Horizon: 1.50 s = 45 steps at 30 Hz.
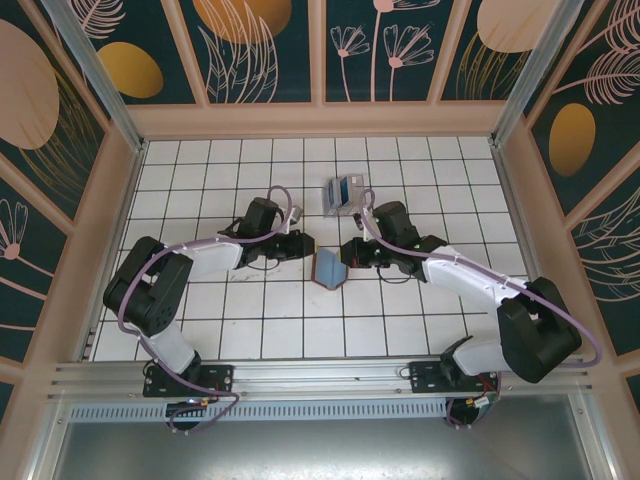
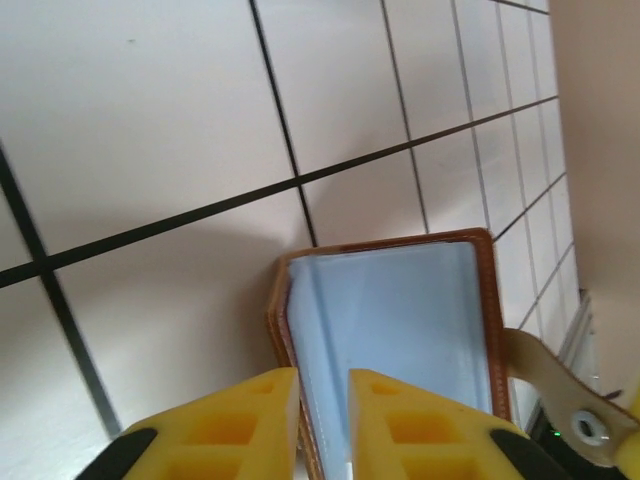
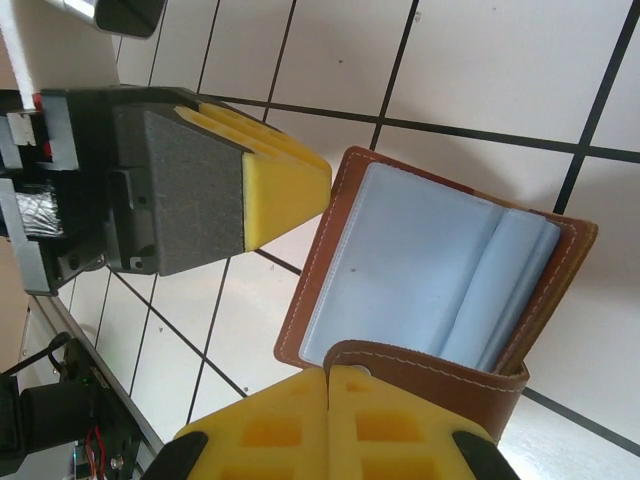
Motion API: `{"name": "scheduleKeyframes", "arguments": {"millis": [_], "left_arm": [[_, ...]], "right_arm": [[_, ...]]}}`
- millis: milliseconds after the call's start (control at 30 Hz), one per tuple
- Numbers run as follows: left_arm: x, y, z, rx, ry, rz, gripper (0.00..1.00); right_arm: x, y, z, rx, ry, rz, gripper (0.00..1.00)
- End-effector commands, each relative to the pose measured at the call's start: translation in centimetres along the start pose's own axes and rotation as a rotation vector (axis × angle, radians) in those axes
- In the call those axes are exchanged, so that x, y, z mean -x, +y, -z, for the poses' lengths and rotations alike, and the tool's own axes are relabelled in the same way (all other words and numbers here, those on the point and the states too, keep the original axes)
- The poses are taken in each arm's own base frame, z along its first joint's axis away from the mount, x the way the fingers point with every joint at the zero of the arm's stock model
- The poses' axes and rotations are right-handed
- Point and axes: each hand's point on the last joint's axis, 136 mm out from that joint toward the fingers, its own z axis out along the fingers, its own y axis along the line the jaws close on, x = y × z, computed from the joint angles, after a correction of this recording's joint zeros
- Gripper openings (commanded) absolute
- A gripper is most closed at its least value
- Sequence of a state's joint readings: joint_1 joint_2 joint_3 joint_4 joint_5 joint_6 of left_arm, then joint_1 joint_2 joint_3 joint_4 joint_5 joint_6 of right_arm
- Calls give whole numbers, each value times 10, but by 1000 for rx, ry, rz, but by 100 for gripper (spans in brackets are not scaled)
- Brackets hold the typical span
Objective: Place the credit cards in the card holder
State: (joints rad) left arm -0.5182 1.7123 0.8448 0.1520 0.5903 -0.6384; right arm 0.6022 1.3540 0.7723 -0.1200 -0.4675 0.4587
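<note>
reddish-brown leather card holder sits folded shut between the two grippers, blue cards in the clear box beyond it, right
Not shut: the reddish-brown leather card holder is spread open, pale blue inner sleeves showing, in the right wrist view. The rest holds.

Card holder (image 1: 329,269) is held above mid-counter (image 1: 250,320), between the two arms. Left fingers (image 2: 235,425) stand just left of it; right fingers (image 3: 280,425) hold its flap on the right. Behind it, towards the rear wall, sits a clear box (image 1: 332,206) with the credit cards (image 1: 344,189) inside, beside the right arm.
</note>
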Motion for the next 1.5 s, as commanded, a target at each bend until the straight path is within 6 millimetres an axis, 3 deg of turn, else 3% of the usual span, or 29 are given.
{"name": "scheduleKeyframes", "arguments": {"millis": [0,133,400,633,867,1000,1133,1200,1267,1333,1467], "left_arm": [[0,11,0,55,6,-7,21],[-1,15,1,75,10,-8,30],[-4,19,6,104,7,-13,31],[-19,-4,-6,-104,77,42,24],[-23,-5,-7,-129,83,55,16],[-24,-5,-5,-111,88,47,0],[-18,-15,8,-108,52,25,0],[-17,-16,13,-96,38,17,5],[-18,-17,18,-87,34,14,17],[-19,-16,21,-76,28,11,20],[-22,-12,18,-68,36,19,14]], "right_arm": [[-3,-4,-2,-18,4,6,0],[-5,-9,-4,-32,6,-2,0],[-9,-25,-5,-84,-13,-12,0],[-12,-30,-8,-81,-8,-24,0],[-13,-31,-12,-65,-19,-35,0],[-15,-35,-12,-78,-24,-35,0],[-18,-44,-13,-106,-38,-41,0],[-20,-48,-14,-112,-42,-40,0],[-21,-51,-15,-116,-49,-48,0],[-22,-52,-17,-112,-54,-54,0],[-23,-54,-22,-105,-47,-52,0]]}}
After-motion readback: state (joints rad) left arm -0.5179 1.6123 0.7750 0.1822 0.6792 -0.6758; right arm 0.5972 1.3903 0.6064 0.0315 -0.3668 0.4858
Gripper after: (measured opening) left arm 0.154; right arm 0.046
